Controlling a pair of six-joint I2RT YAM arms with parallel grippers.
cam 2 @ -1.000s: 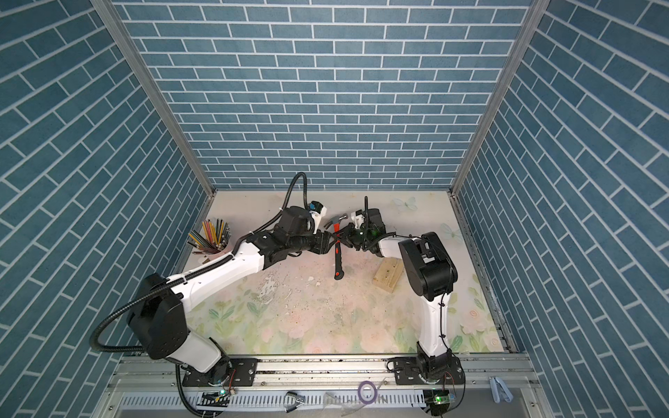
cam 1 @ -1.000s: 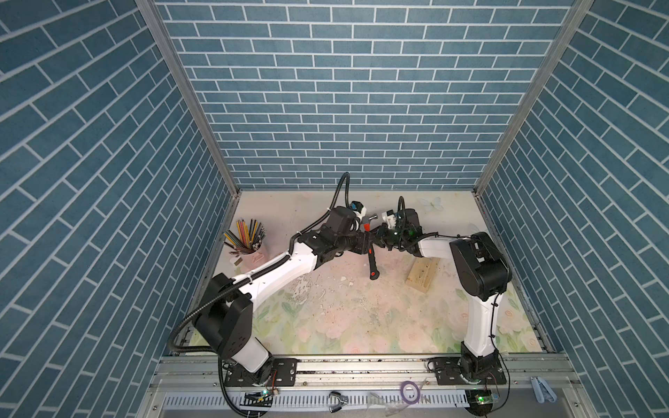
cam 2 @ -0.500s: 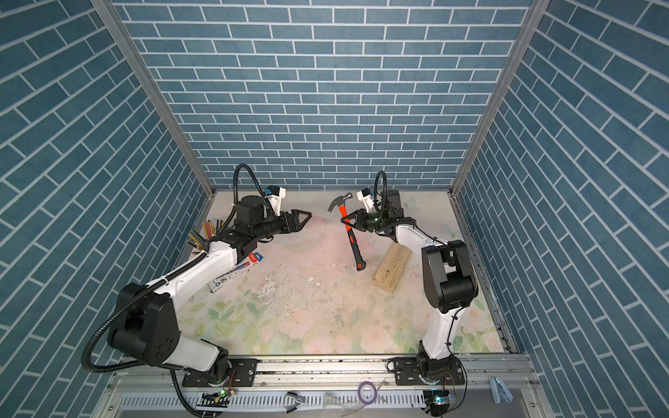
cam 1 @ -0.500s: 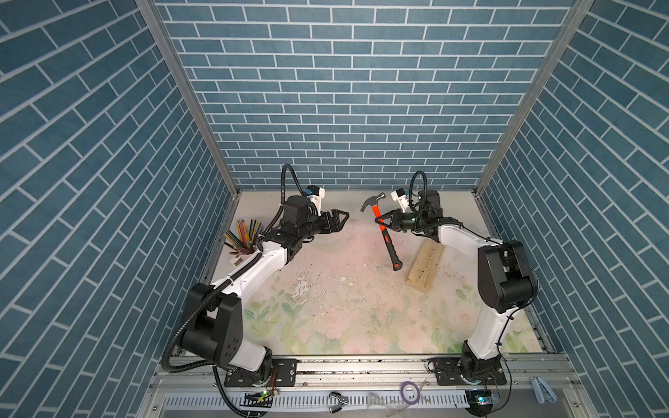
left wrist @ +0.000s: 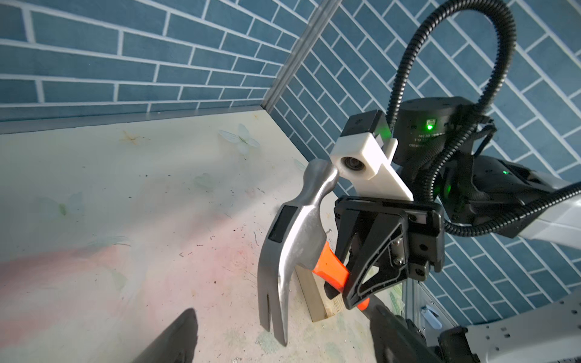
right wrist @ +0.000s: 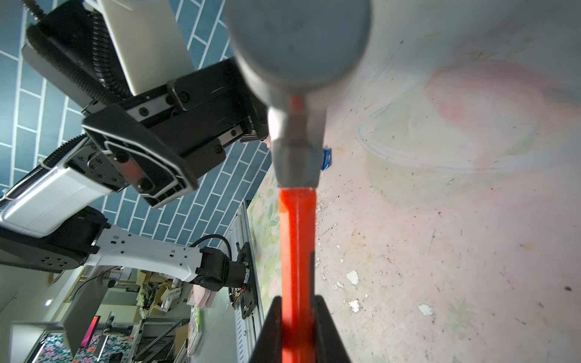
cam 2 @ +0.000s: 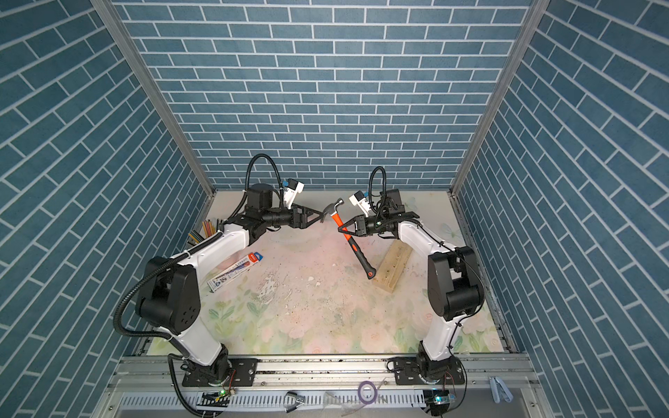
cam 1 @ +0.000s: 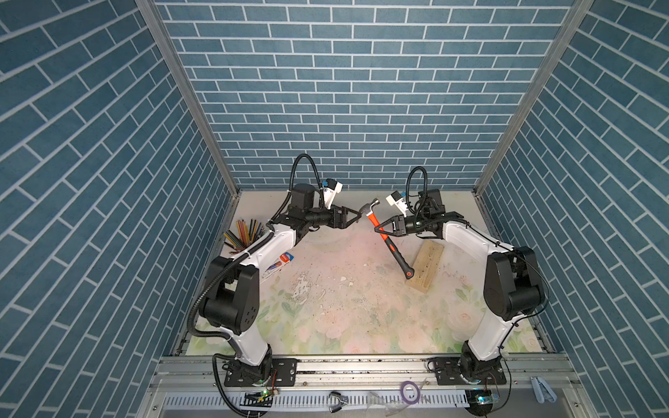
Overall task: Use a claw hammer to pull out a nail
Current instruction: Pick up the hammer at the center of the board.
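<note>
Hammer check: claw hammer is up off the table, tilted, steel head high toward the back wall and black grip end low beside the left edge of the wooden block; cannot tell if that end touches the block. Right gripper is clamped on the orange handle just under the head, confirmed in the right wrist view. Left gripper has its jaws spread wide with nothing in them, tips right by the claw; contact unclear in both top views. In the left wrist view the forked claw hangs down between the spread fingers. Pencil cup sits at the left wall, flat blue-red pack near the left arm. Table middle is open, both arms crowd the back edge.
</note>
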